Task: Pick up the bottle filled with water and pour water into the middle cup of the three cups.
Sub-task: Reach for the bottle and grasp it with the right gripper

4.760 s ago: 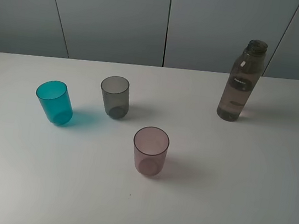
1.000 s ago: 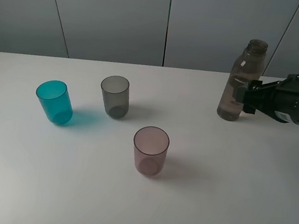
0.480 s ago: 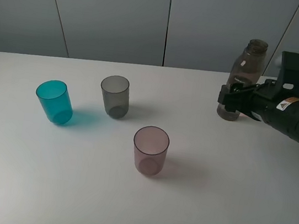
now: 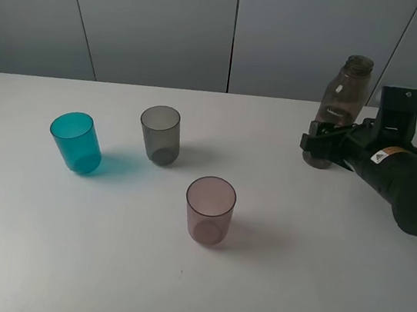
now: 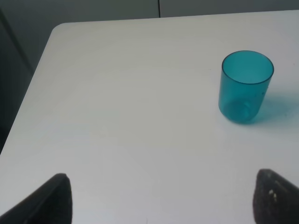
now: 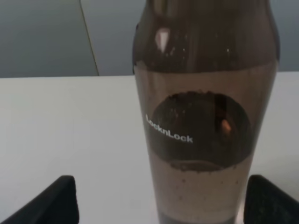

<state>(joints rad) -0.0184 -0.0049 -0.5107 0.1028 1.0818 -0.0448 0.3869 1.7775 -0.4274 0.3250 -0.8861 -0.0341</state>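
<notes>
Three cups stand upright and apart on the white table (image 4: pixel 100 265), none touching; landmark is the middle cup (image 4: pixel 159 134), smoky grey and translucent; teal cup (image 4: pixel 76 141) sits to its left in the high view and a little nearer the camera; pinkish-mauve cup (image 4: pixel 209 210) sits to its right and nearer the camera again; bottle (image 4: pixel 338 104) stands well to the right of the middle cup, near the table's far edge, upright, neck uncapped, water up to just under the shoulder, white print (image 6: pixel 169 129) on its side; right gripper (image 6: pixel 163 203) is low around the bottle's base, on the side away from the middle cup; its fingers (image 6: pixel 56 200) are spread, one to each side of the bottle, bare table showing between one finger and the bottle wall, so no pinch; left gripper (image 5: pixel 166 200) hangs over bare table beyond the teal cup from the middle cup, fingers (image 5: pixel 51 200) spread wide with nothing between them.
</notes>
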